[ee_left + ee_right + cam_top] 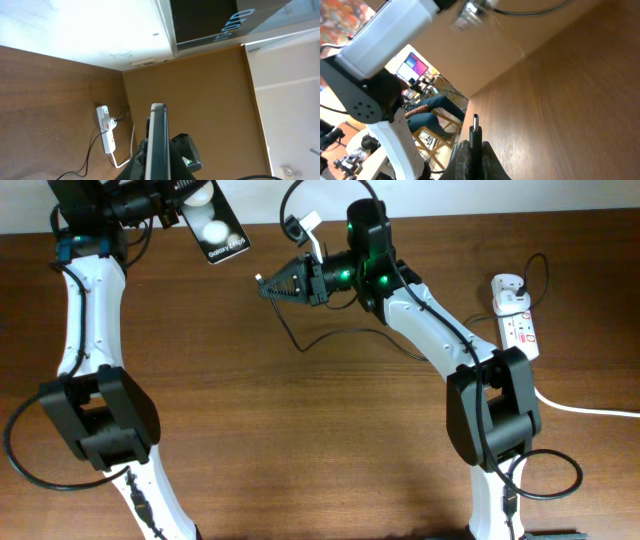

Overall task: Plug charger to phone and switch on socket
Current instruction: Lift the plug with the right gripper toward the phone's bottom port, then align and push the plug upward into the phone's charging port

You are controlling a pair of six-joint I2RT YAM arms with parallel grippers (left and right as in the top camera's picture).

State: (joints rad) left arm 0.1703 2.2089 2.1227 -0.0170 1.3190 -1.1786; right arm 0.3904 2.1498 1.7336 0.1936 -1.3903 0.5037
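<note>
Overhead view: the left gripper [188,208], at the far edge of the brown wooden table [300,440], is clamped on one end of the small black glossy smartphone [218,228], which is held off the surface, screen up, showing two white round reflections. The right gripper [272,286] is near table centre, close to the smartphone, its jaws together on the end of the thin black charger cable [300,347]. The cable trails across the table to a white plug adapter [508,283] seated in the white elongated power strip [520,325] at the right edge. Left wrist view: the smartphone appears edge-on, upright between the dark fingers, with the power strip lying beyond. Right wrist view: the small black plug tip [475,131] stands out from the closed fingertips, above bare wood.
</note>
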